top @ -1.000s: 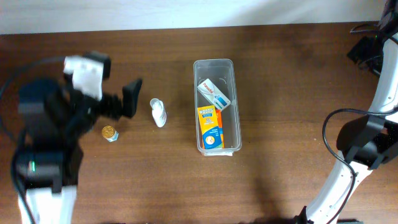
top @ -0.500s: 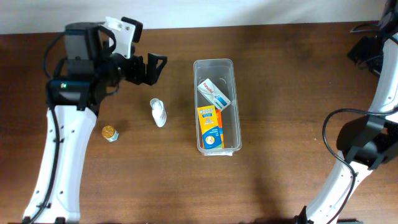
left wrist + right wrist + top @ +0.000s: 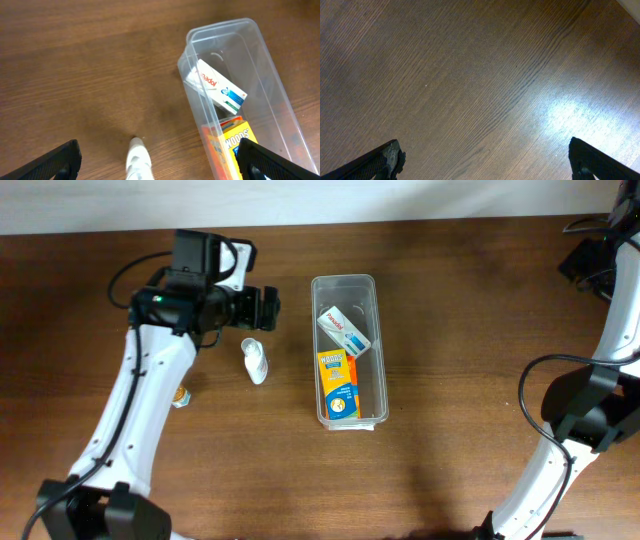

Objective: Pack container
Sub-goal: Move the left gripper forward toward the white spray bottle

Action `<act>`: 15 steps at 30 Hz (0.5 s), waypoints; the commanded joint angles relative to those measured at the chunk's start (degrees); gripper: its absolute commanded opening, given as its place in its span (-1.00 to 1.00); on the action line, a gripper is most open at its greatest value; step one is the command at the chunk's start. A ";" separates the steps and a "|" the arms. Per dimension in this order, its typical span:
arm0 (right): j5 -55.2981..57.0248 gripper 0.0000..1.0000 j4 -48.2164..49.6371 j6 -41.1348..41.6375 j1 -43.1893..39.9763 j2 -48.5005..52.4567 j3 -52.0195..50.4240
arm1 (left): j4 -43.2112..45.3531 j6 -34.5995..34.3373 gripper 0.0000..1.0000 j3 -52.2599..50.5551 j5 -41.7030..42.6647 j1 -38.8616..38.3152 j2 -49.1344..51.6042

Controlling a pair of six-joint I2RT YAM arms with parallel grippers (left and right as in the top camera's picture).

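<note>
container (image 3: 343, 278): mid-table, nearer far edge; holds white box (image 3: 343, 330), orange box (image 3: 340, 385)
bottle (image 3: 255, 361): beside container
left gripper (image 3: 264, 310): wide, empty
right gripper (image 3: 485, 160): wide, empty

A dark brown wooden table (image 3: 450, 330) with a plain lengthwise grain carries everything. The clear plastic container (image 3: 343, 279) stands directly on it, about midway across, its long sides running from the far edge toward the near edge. Left of the container, near but not touching it, a small white bottle (image 3: 255, 361) stands upright level with the container's middle stretch. Further left of the container, well apart from it, a small gold-topped round thing (image 3: 181, 395) sits on the wood, only partly in view.
</note>
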 commanded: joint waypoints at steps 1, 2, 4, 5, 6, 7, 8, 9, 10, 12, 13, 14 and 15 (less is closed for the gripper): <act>1.14 0.97 0.02 0.24 0.07 -0.24 0.00 | 0.76 -0.94 0.99 1.22 -1.01 -0.79 0.96; 1.14 0.97 0.02 0.24 0.07 -0.24 0.00 | 1.07 -0.94 0.99 1.22 -1.18 -0.79 1.01; 1.14 0.97 0.02 0.24 0.07 -0.24 0.00 | 0.66 -0.94 0.99 1.22 -1.20 -0.81 1.07; 1.14 0.97 0.02 0.24 0.07 -0.24 0.00 | 0.09 -0.94 0.99 1.22 -1.25 -0.94 1.14; 1.14 0.97 0.02 0.24 0.07 -0.24 0.00 | -1.53 -1.01 0.99 1.22 -2.34 -1.57 1.53; 1.14 0.97 0.02 0.24 0.07 -0.24 0.00 | -2.51 -1.53 0.99 1.22 -3.76 -2.03 1.77; 1.14 0.97 0.02 0.22 0.07 -0.24 0.00 | -3.63 -2.67 0.99 1.22 -6.03 -2.64 1.95; 1.14 0.97 0.02 0.24 0.07 -0.24 0.00 | -4.39 -3.45 0.99 1.22 -7.65 -3.06 2.16; 1.14 0.97 0.02 0.22 0.07 -0.24 0.00 | -5.25 -4.22 0.99 1.22 -9.20 -3.52 2.43; 1.14 0.97 0.02 0.24 0.07 -0.24 0.00 | -6.34 -4.46 0.99 1.22 -9.77 -4.07 3.02; 1.14 0.97 0.02 0.24 0.07 -0.24 0.00 | -6.67 -4.87 0.99 1.22 -9.79 -4.17 3.52; 1.14 0.97 0.02 0.24 0.07 -0.24 0.00 | -7.06 -5.35 0.99 1.22 -9.75 -4.17 3.91; 1.14 0.97 0.02 0.22 0.07 -0.24 0.00 | -7.56 -5.73 0.99 1.22 -9.75 -4.17 4.63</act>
